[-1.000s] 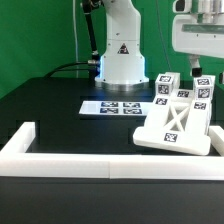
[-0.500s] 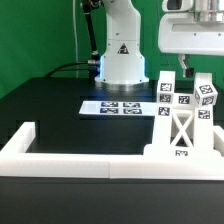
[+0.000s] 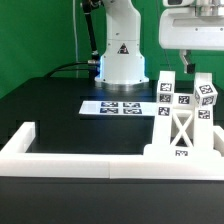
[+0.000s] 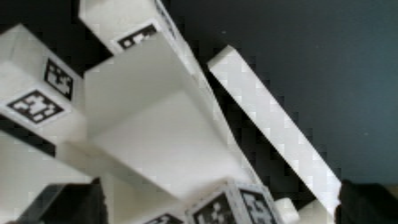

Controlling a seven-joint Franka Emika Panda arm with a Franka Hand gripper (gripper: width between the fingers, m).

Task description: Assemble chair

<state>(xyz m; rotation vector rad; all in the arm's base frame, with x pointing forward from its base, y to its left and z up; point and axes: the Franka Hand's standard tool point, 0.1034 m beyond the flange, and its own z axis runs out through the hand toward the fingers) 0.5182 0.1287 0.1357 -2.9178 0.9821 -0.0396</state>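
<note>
Exterior view, upper right of the frame: my claw (image 3: 186, 58) hangs with its jaws spread wide and nothing between them, just above the chair (image 3: 184, 118) and, as far as I can tell, touching none of it. One dark fingertip shows over the gap between two tagged uprights; the other is harder to make out.

Below it, at the right edge of the frame, the chair stands on the black bench (image 3: 60, 105), its X-braced panel facing the camera and several tagged blocks rising behind. Its foot sits right against the low white barrier wall (image 3: 90, 162) that runs across the lower part of the frame. The marker board (image 3: 112, 107) lies flat at centre, just left of the chair, with my base (image 3: 121, 55) behind it at top centre.

Wrist view: white tagged uprights (image 4: 125, 120) fill the frame at close range against the dark bench, and both dark fingertips show at the lower corners.

I judge the chair to be light, rigid plastic, smooth enough to slip and tall enough to tip if pushed high up. The best hold, in my judgement, is across a flat-sided upright or the panel's edge, low and square, clear of the thin brace.
</note>
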